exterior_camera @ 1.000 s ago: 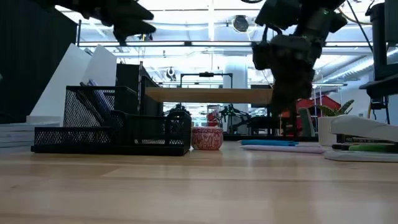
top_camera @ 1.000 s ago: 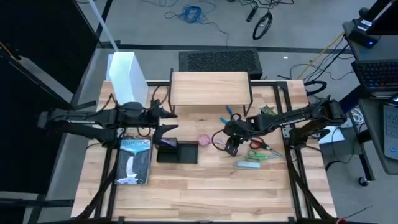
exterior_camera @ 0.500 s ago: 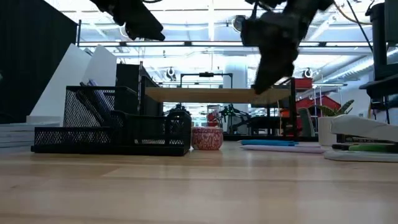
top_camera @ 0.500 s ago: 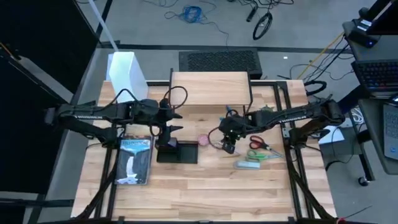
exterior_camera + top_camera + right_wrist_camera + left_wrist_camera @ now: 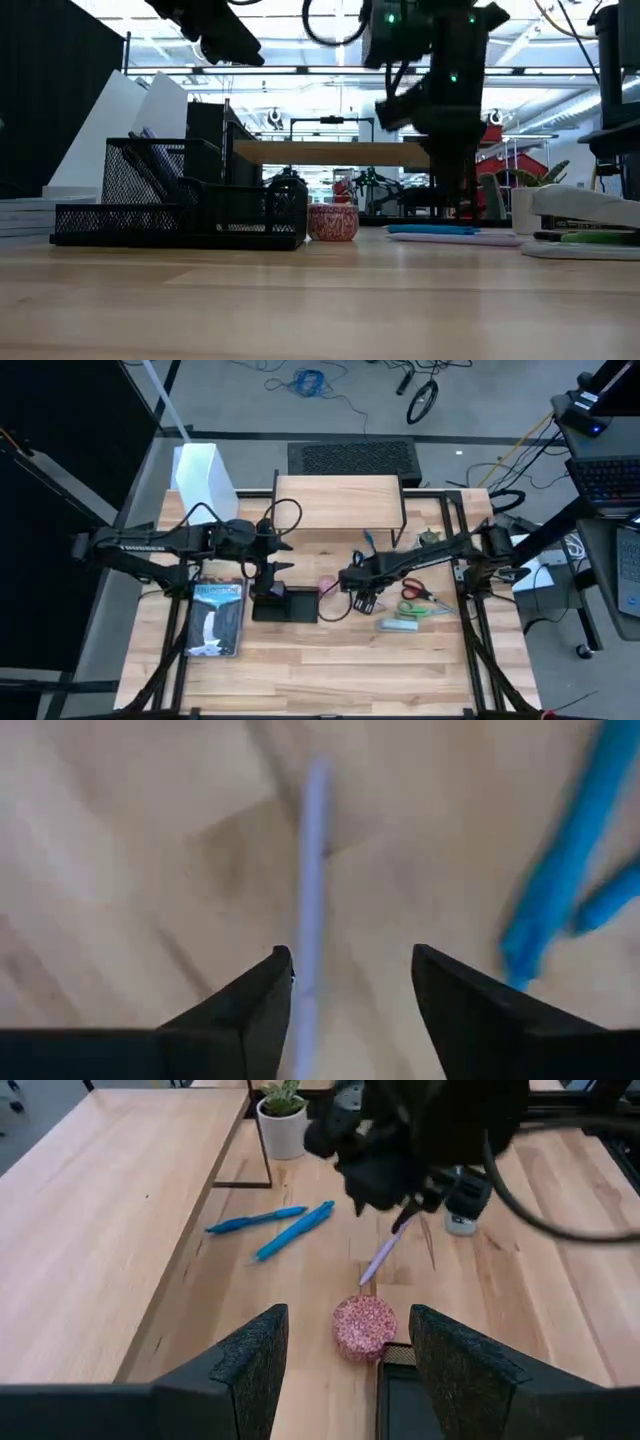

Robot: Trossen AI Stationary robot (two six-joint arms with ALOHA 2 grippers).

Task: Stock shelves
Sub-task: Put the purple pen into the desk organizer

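wood table (image 5: 300,660), shelves (image 5: 338,501) at back centre. my right gripper (image 5: 362,600) fingers apart over lilac pen (image 5: 384,1257), blue pens (image 5: 270,1228) and pink tub (image 5: 364,1326) near. left gripper (image 5: 272,572) apart above black organizer (image 5: 285,605).

We can read no text, label or number with any certainty. The book (image 5: 216,619) lying on the table beside the black organizer tray (image 5: 285,605) carries a line of print across its cover, but its letters are too small to make out.
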